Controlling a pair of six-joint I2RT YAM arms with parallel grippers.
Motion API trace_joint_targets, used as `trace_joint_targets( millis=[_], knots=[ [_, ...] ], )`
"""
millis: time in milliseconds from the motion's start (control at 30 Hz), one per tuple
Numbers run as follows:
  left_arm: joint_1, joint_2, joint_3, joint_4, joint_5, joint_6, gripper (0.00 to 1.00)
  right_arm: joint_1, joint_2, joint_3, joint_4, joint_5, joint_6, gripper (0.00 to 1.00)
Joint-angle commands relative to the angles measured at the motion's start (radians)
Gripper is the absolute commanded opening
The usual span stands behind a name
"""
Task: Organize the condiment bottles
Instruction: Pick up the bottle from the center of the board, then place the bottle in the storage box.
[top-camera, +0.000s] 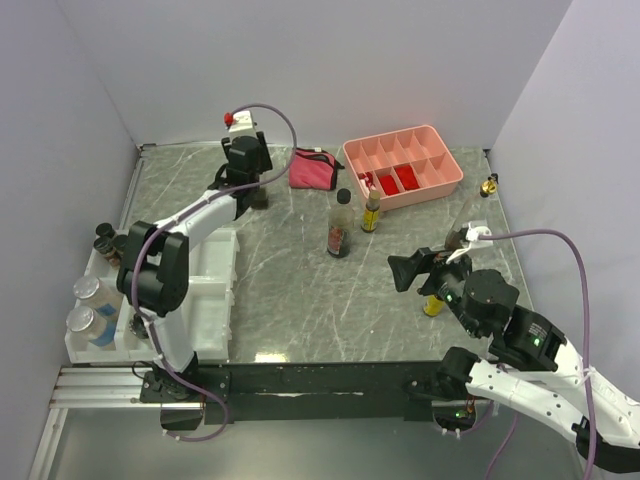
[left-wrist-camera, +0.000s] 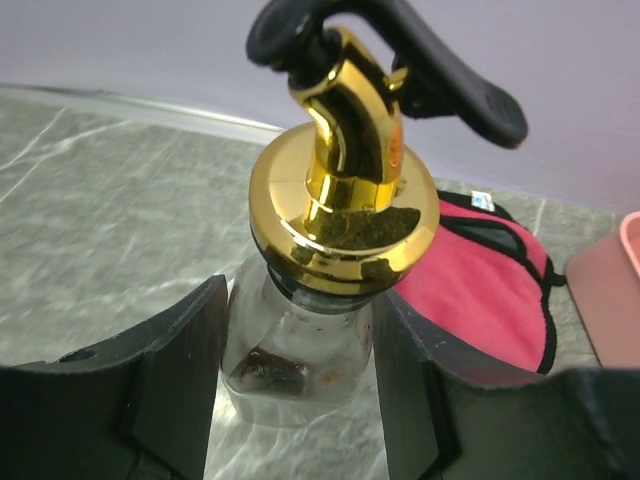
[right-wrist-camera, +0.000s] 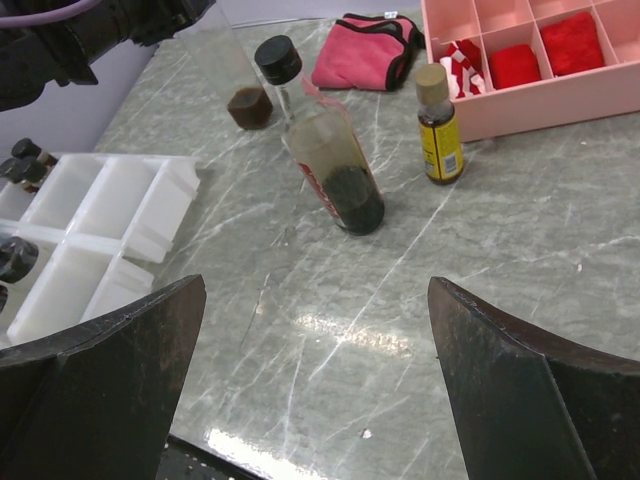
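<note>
My left gripper is at the back of the table, its fingers pressed on both sides of a clear bottle with a gold spout top that is held up off the table; a little dark liquid sits at its bottom. My right gripper is open and empty above the front right. A black-capped bottle of dark liquid and a small yellow bottle stand mid-table. Another yellow bottle stands under the right arm. Black-lidded jars and silver-lidded jars sit in the white tray.
A pink compartment tray with red items is at the back right, and a pink zip pouch lies beside the left gripper. A gold-topped tall clear bottle stands near the right edge.
</note>
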Motion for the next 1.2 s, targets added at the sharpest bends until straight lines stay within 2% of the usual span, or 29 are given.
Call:
trace_joint_targets(
  millis=[0, 167, 333, 533, 767, 1067, 1167],
  knots=[
    [-0.003, -0.150, -0.014, 0.062, -0.120, -0.055, 0.01, -0.004, -0.021, 0.028, 0.012, -0.011, 0.019, 1.00],
    [-0.003, -0.204, -0.013, 0.008, -0.191, -0.014, 0.01, -0.004, -0.034, 0.031, 0.012, -0.019, 0.025, 1.00],
    [0.006, -0.325, -0.076, 0.002, -0.238, 0.000, 0.01, -0.004, -0.048, 0.028, 0.014, -0.027, 0.025, 1.00],
    [0.021, -0.463, -0.115, -0.081, -0.364, -0.006, 0.01, -0.004, -0.053, 0.022, 0.020, -0.045, 0.025, 1.00],
    [0.150, -0.635, -0.209, -0.160, -0.381, -0.041, 0.01, -0.004, -0.083, 0.000, 0.023, -0.060, 0.026, 1.00],
    [0.267, -0.714, -0.295, -0.214, -0.439, -0.066, 0.01, -0.004, -0.125, -0.006, 0.005, -0.076, 0.037, 1.00],
    [0.276, -0.718, -0.315, -0.231, -0.439, -0.089, 0.01, -0.004, -0.134, -0.001, -0.005, -0.085, 0.042, 1.00]
  ],
)
